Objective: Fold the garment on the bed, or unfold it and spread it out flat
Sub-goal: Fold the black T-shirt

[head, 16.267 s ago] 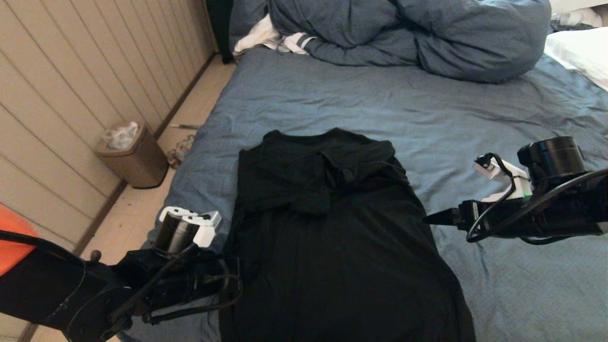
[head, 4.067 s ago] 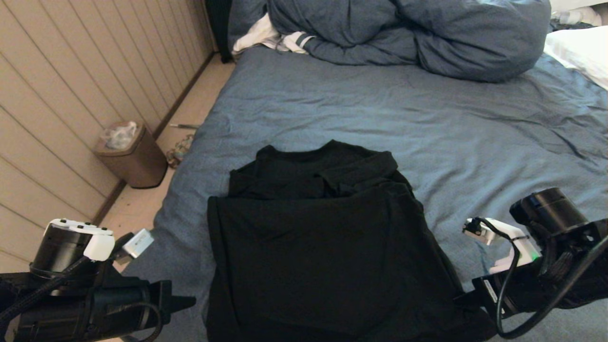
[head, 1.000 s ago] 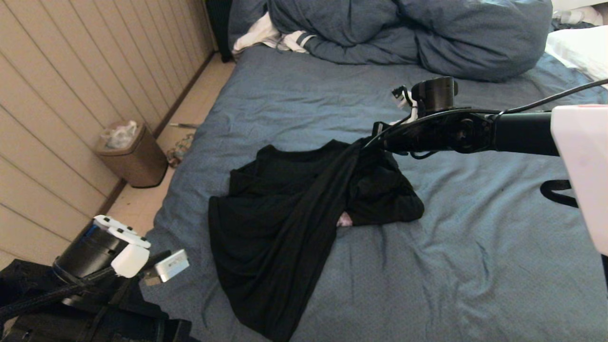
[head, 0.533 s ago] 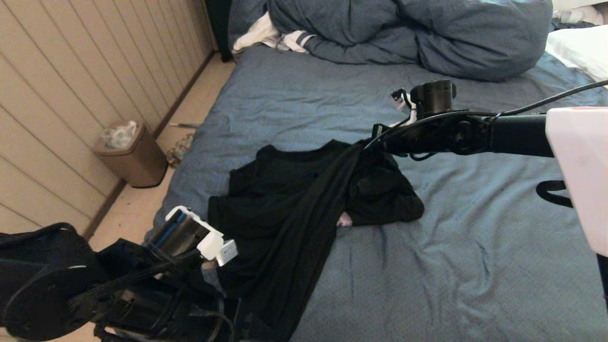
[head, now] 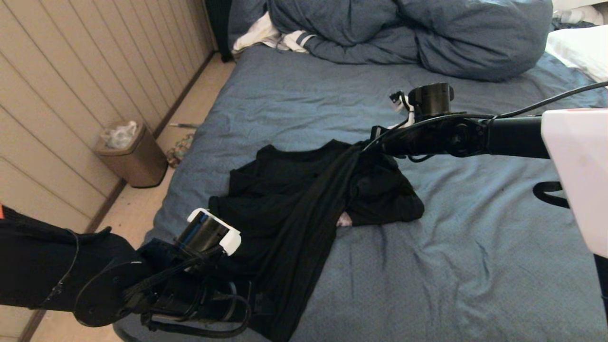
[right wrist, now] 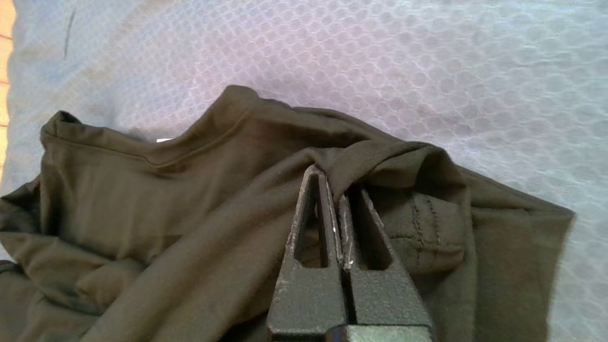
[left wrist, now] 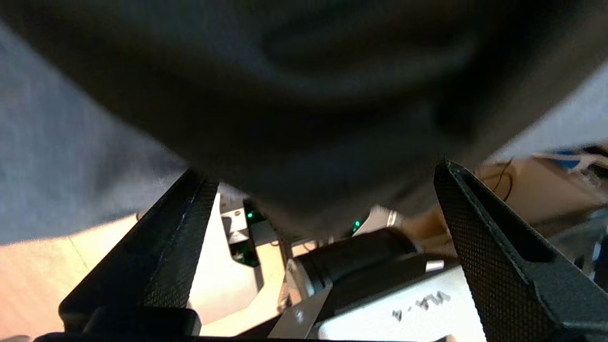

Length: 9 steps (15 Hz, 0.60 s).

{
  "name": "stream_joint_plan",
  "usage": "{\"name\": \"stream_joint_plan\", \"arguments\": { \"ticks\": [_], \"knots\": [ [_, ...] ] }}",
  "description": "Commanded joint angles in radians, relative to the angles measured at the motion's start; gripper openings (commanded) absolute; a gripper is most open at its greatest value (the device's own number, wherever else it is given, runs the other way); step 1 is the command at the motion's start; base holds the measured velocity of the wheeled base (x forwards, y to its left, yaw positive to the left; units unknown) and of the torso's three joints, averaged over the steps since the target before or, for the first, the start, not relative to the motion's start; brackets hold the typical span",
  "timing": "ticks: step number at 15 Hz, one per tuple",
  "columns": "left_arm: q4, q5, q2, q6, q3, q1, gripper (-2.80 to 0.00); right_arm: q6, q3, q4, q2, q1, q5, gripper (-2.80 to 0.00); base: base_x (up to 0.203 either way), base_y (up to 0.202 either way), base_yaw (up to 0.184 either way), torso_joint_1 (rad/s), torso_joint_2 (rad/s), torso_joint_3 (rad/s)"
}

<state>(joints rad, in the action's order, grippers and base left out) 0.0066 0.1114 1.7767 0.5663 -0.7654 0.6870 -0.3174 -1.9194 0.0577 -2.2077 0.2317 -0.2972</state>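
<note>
The garment (head: 294, 209) lies rumpled on the near left part of the bed (head: 475, 266), a black heap with one long band of cloth drawn up taut from its near hem to its far right corner. The right gripper (right wrist: 338, 190) holds that raised corner clamped: its two fingers are pressed together with a fold of the black cloth pinched at their tips, held above the sheet near the shirt's collar end. A small pale patch of the print shows at the shirt's right edge, beside the bunched sleeve.

The left gripper (left wrist: 323, 190) is at the shirt's near left edge, close to the bed's left side, with its jaws spread wide. Dark cloth fills the view just ahead of the fingers (left wrist: 175, 228), probably the hem, though it is blurred and I cannot tell whether the cloth lies between them or only beyond them.

To the right of the shirt the sheet is bare and wrinkled as far as the frame's edge. Beyond it the sheet runs clear to the blue duvet (head: 408, 33) heaped at the far end, with a white pillow (head: 579, 50) at the far right. On the left the floor holds a brown bin (head: 130, 156) by the panelled wall (head: 71, 71).
</note>
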Motion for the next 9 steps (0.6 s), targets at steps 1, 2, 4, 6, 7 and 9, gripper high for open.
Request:
{"name": "stream_joint_plan", "arguments": {
  "ticks": [1, 2, 4, 6, 7, 9],
  "knots": [
    [-0.005, -0.010, 0.045, 0.024, -0.027, -0.011, 0.00, -0.002, 0.000, 0.001, -0.001, 0.000, -0.002, -2.80, 0.000, 0.000, 0.000, 0.000, 0.00, 0.000],
    [-0.005, -0.015, 0.060, 0.046, -0.044, -0.012, 0.00, -0.002, 0.000, 0.001, -0.001, 0.000, -0.002, -2.80, 0.000, 0.000, 0.000, 0.000, 0.00, 0.000],
    [-0.005, -0.019, 0.102, 0.065, -0.066, -0.012, 0.00, -0.002, -0.004, 0.001, -0.001, 0.000, -0.003, -2.80, 0.000, 0.000, 0.000, 0.000, 0.00, 0.000],
    [-0.005, -0.053, 0.125, 0.094, -0.105, -0.012, 0.00, -0.002, -0.007, 0.001, -0.006, 0.000, -0.005, -2.80, 0.000, 0.000, 0.000, 0.000, 0.00, 0.000],
    [-0.005, -0.063, 0.133, 0.104, -0.123, -0.012, 0.00, -0.002, -0.007, 0.001, -0.009, 0.000, -0.005, -2.80, 0.000, 0.000, 0.000, 0.000, 0.00, 0.000],
    [-0.004, -0.068, 0.136, 0.110, -0.149, -0.020, 0.00, -0.002, -0.007, -0.001, -0.010, 0.000, -0.005, -2.80, 0.000, 0.000, 0.000, 0.000, 0.00, 0.000]
  ]
}}
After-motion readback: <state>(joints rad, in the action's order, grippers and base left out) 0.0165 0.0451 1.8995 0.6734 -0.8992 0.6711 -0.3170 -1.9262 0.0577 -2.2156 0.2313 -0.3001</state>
